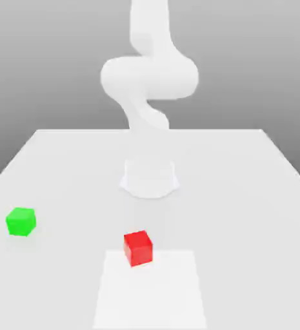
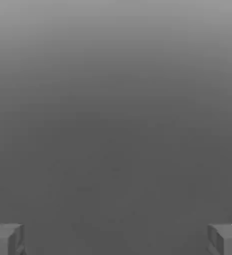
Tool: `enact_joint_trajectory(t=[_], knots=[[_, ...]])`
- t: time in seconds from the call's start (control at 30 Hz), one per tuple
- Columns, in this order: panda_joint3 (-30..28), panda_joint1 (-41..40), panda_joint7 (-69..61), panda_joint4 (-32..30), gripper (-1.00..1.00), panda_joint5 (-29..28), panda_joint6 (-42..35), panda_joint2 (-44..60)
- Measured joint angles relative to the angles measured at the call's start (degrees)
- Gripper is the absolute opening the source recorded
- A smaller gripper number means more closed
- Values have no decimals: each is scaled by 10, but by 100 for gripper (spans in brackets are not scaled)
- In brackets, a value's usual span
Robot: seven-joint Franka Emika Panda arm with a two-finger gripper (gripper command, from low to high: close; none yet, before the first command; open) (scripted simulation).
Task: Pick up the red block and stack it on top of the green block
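The red block (image 1: pixel 138 248) is a small cube on the white table (image 1: pixel 242 193), near the front and slightly toward the exterior view's left of centre. The green block (image 1: pixel 20 221) sits apart from it, far toward the exterior view's left. In the hand view my gripper (image 2: pixel 116 239) is open: two grey fingertips (image 2: pixel 5 239) stand wide apart with nothing between them, facing a plain grey background. My white arm (image 1: pixel 149 84) rises from its base and leaves the exterior view at the top, well above both blocks.
The arm's round base (image 1: pixel 150 177) stands on the table behind the red block. A lighter square patch (image 1: pixel 151 293) lies on the table at the front, its back edge under the red block. The table's side edges taper toward the back.
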Motion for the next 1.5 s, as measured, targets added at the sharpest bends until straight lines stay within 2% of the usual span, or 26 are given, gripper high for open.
enact_joint_trajectory(t=[0.33, 0.53, 0.67, 0.77, 0.8, 1.03, 1.3, 1.5], knots=[[-32, 9, -97, -186, 0, -35, 134, 161], [-69, 20, -184, -307, 0, -33, 236, 287], [-68, 22, -245, -327, 0, 13, 347, 429], [-31, -6, -270, -321, 0, 44, 404, 496], [-19, -17, -274, -319, -100, 49, 419, 514], [-15, -21, -272, -319, -100, 47, 421, 518], [-26, -23, -240, -339, -100, 0, 294, 369], [-64, -91, -162, -322, -100, -12, 257, 349]])
